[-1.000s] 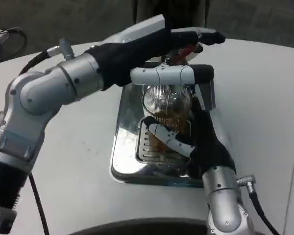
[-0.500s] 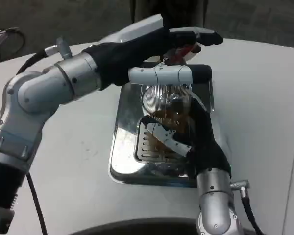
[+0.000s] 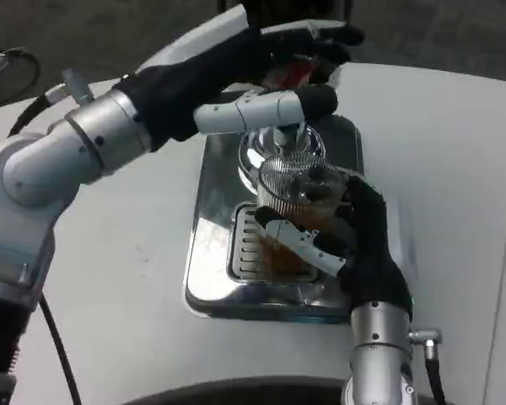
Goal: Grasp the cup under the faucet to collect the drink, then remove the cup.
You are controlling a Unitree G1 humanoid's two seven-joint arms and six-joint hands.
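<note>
Right hand fingers wrapping cup w/ brown drink over tray; left hand fingers resting atop faucet.

- White table, broad and rounded at the near edge.
- Directly on it, a shiny metal drip tray, near the middle.
- Slotted grate set into the tray's near half.
- Black cable at far left corner.

cup: clear ribbed, amber drink | tray: shiny silver | table: white
</note>
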